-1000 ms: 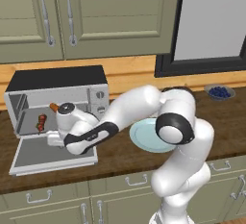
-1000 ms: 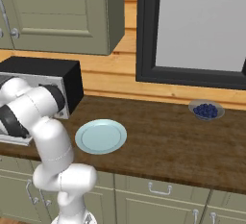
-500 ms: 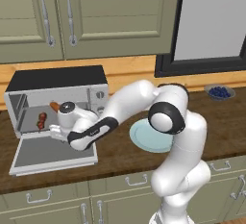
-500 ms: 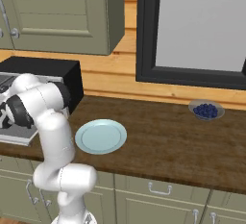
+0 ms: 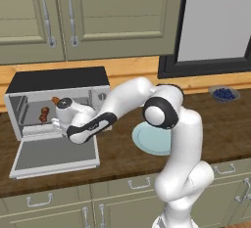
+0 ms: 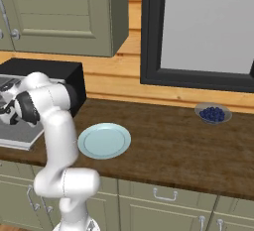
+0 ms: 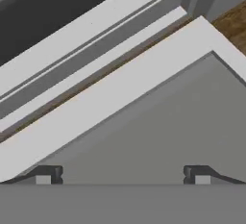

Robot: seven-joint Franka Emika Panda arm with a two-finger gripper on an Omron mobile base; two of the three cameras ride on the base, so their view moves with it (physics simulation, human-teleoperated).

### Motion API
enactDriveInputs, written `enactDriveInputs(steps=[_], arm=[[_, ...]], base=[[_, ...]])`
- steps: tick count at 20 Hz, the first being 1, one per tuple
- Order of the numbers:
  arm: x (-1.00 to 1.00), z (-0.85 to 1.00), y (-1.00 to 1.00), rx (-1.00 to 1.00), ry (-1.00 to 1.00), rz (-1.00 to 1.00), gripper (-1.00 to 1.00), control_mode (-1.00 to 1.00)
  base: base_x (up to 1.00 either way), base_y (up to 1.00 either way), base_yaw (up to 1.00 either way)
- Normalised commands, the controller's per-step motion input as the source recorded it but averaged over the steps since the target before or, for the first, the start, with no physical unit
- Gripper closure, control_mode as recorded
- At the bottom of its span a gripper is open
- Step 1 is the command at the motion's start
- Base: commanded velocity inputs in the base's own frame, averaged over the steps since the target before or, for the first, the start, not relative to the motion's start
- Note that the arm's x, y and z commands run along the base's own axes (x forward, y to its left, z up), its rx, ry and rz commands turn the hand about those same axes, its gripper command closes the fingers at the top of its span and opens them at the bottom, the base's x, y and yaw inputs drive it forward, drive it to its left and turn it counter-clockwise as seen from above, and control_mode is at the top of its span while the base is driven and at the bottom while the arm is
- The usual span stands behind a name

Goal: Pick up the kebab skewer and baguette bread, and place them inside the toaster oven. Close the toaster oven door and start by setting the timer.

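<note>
The toaster oven (image 5: 59, 81) stands at the counter's left with its door (image 5: 54, 153) dropped flat and open. Inside on the rack lies the kebab skewer (image 5: 44, 115), dark red chunks at the left. An orange-brown end of the baguette bread (image 5: 55, 100) shows behind my hand. My gripper (image 5: 59, 124) hangs at the oven's mouth and points down at the door near its hinge. In the hand view the gripper (image 7: 122, 176) is open, its tips wide apart and empty, over the door's grey pane (image 7: 144, 131) and silver frame. The oven's black top (image 6: 44, 70) also appears from the right.
A pale blue plate (image 5: 152, 139) lies on the wooden counter right of the oven, behind my arm. A small bowl of blueberries (image 5: 224, 94) sits far right under the dark-framed window. Cabinet doors hang above the oven.
My elbow has swung left toward the oven. The hand stays at the oven's mouth, slightly higher. Skewer and baguette have moved deeper into the oven; the door has not moved.
</note>
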Motion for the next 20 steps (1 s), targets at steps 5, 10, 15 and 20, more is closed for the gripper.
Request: enactDriveInputs(steps=[5, 10, 15, 20], arm=[[0.6, 0.0, 0.0, 0.0, 0.0, -0.17, -1.0, -1.0], [0.45, 0.0, 0.0, 0.0, 0.0, -0.16, -1.0, -1.0], [0.13, 0.0, -0.01, 0.01, 0.0, -0.09, -1.0, -1.0], [-0.94, 0.07, -0.19, 0.04, 0.0, 0.0, -1.0, -1.0]], base=[[0.0, 0.0, 0.0], [0.0, 0.0, 0.0], [0.0, 0.0, 0.0], [0.0, 0.0, 0.0]])
